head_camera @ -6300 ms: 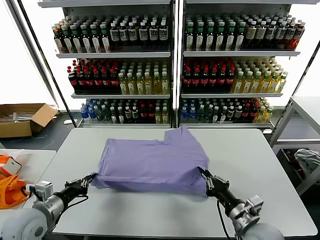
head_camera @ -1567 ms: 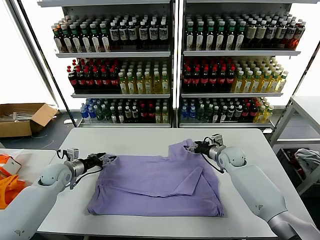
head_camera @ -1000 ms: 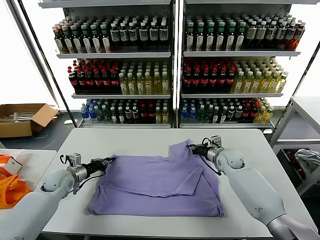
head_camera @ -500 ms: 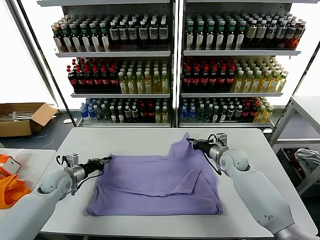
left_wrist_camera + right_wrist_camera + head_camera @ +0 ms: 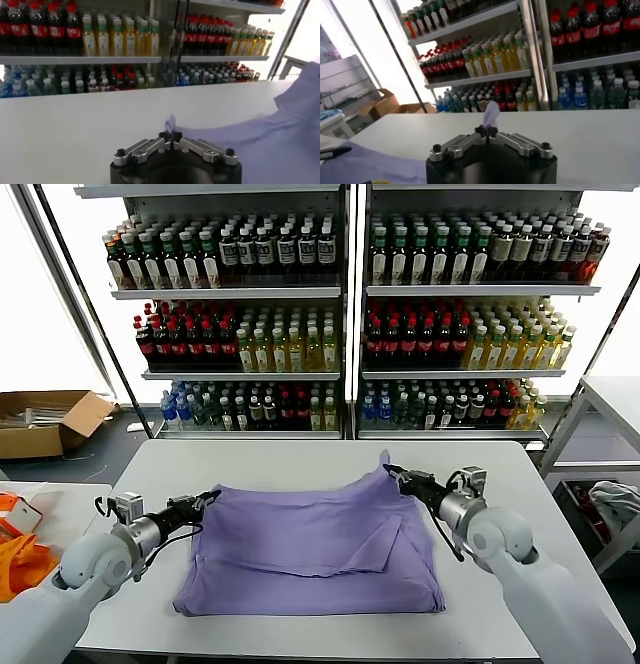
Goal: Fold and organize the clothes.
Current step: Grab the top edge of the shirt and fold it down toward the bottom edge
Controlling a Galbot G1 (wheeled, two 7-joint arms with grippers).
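Observation:
A lavender-purple T-shirt point(image 5: 300, 549) lies folded on the grey table point(image 5: 300, 459), plain side up, with a folded flap near its right side. My left gripper point(image 5: 205, 501) is shut on the shirt's far left corner; in the left wrist view its jaws point(image 5: 170, 136) pinch a tuft of purple fabric point(image 5: 170, 121). My right gripper point(image 5: 392, 473) is shut on the far right corner and holds it a little raised; the right wrist view shows it point(image 5: 487, 131) pinching a tuft of purple fabric point(image 5: 491, 114). The print and label are hidden.
Drink shelves point(image 5: 345, 314) stand behind the table. A cardboard box point(image 5: 45, 422) sits on the floor at far left. An orange bag point(image 5: 18, 559) lies on a side table at left. A pale cloth bundle point(image 5: 615, 504) lies at right.
Both grippers, still holding the shirt's far corners, have drawn slightly toward me and apart. The far edge is now stretched straighter and the raised right corner has shifted right.

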